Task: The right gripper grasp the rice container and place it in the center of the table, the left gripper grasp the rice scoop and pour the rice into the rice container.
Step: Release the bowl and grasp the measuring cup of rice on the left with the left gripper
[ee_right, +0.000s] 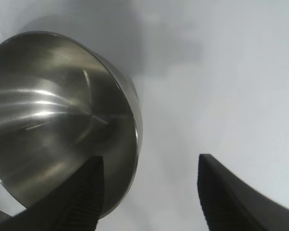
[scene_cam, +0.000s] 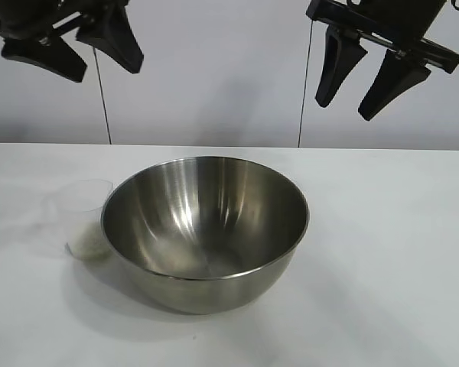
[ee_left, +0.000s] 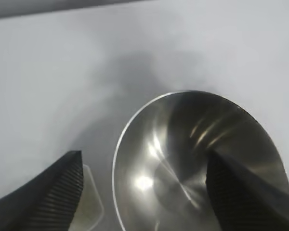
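Observation:
The rice container (scene_cam: 206, 206), a wide shiny steel bowl, stands empty at the middle of the white table (scene_cam: 382, 252). Touching or nearly touching its left side stands the rice scoop (scene_cam: 83, 206), a frosted plastic cup with white rice (scene_cam: 90, 243) in its bottom. My left gripper (scene_cam: 105, 70) hangs open high above the scoop and holds nothing. High at the right, the right gripper (scene_cam: 345, 108) is open and empty too. In the left wrist view the left gripper (ee_left: 144, 156) frames the bowl (ee_left: 183, 159) and the scoop's rim (ee_left: 91, 202). In the right wrist view the right gripper (ee_right: 151, 158) hangs beside the bowl (ee_right: 53, 110).
A plain pale wall rises behind the table. Two thin dark seams run down it. White tabletop stretches to the right of the bowl and in front of it.

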`<state>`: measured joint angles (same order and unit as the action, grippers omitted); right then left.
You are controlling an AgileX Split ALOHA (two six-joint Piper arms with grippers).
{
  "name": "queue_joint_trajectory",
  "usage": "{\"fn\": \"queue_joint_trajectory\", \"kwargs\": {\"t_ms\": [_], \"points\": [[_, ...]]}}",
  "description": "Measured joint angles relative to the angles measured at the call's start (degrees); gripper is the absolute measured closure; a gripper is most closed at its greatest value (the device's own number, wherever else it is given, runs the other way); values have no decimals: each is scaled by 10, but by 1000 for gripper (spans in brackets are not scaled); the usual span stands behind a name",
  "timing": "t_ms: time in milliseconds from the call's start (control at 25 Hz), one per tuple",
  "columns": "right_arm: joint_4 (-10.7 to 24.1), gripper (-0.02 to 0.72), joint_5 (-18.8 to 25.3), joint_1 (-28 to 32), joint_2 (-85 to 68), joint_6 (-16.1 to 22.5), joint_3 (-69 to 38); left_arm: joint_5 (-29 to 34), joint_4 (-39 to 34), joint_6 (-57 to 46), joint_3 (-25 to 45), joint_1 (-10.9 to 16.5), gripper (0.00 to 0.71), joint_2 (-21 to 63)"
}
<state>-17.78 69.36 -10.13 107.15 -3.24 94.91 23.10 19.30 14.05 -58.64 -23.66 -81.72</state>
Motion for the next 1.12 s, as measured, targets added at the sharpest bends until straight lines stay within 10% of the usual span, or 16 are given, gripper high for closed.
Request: {"fn": "queue_joint_trajectory", "kwargs": {"t_ms": [360,840,1120], "points": [[0,304,0,0,0,0,0,-135,-3,62,227,0,116,68],[0,304,0,0,0,0,0,-629,-65,-90,476,0,202,71],[0,304,0,0,0,0,0,-666,-218,-249,498,59,255,43]]}}
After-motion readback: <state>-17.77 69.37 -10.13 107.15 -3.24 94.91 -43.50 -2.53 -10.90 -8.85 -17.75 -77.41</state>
